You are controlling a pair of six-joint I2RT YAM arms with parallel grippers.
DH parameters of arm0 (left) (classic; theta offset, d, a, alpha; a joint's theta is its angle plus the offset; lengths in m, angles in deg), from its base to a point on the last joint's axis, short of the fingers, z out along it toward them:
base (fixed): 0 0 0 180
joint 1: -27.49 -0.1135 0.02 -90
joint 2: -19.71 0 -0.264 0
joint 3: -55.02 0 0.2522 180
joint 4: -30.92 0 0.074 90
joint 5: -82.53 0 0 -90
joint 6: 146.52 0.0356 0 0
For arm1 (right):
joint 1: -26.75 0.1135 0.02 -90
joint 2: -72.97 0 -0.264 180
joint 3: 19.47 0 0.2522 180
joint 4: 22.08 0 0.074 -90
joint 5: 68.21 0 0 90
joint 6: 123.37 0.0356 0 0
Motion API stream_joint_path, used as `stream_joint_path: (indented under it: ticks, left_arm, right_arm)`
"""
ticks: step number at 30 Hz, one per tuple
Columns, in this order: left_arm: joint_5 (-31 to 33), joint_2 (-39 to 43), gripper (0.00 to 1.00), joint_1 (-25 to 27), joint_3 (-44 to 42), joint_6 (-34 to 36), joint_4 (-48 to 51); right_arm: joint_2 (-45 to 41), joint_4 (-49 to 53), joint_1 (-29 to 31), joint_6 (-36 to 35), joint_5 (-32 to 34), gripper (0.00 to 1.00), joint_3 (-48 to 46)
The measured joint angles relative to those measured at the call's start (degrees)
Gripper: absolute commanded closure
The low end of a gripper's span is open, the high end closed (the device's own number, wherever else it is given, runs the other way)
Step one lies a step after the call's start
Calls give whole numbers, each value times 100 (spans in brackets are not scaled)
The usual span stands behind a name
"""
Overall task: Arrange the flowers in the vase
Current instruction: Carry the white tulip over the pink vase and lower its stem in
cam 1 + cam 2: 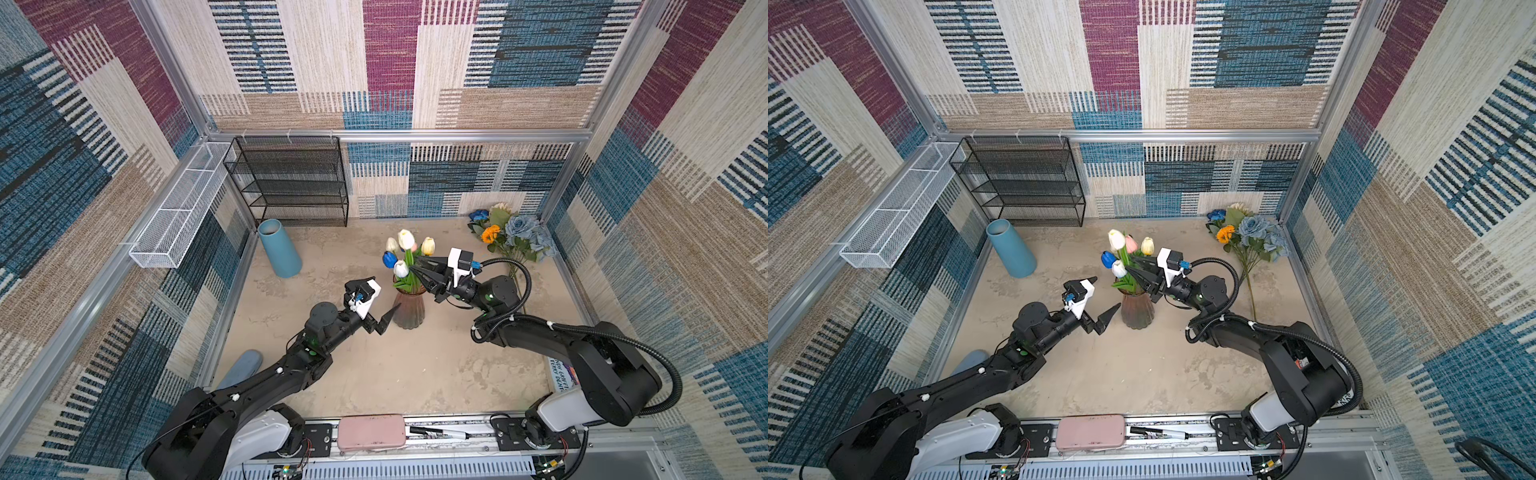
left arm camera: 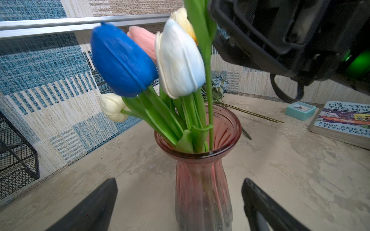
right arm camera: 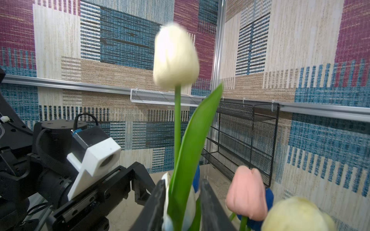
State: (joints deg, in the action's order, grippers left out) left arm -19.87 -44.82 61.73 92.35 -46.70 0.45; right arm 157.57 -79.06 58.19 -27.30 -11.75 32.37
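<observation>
Tulips [image 1: 406,240]: six in one vase [image 1: 408,312]

Blk mesh rack [image 1: 286,183], blue tube [image 1: 279,249] nr; pink case [image 1: 371,432], maybe marker [image 1: 440,433].

Bare desk [image 1: 395,374] lies open in front of the vase [image 1: 409,311]. The 2 grippers flank it: left gripper [image 1: 385,293] beside its left, right gripper [image 1: 415,266] among the tulips [image 1: 406,240] over its mouth.
</observation>
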Motion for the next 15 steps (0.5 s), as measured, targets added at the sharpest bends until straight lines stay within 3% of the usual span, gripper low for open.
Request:
stream_joint_path:
  ticks: [10, 15]
  left_arm:
    - [0, -72, 1, 0, 2, 2, 4]
    - [-2, -57, 1, 0, 0, 2, 9]
  right_arm:
    - [-706, 789, 0, -402, 610, 28, -457]
    - [-1377, 905, 0, -420, 866, 13, -743]
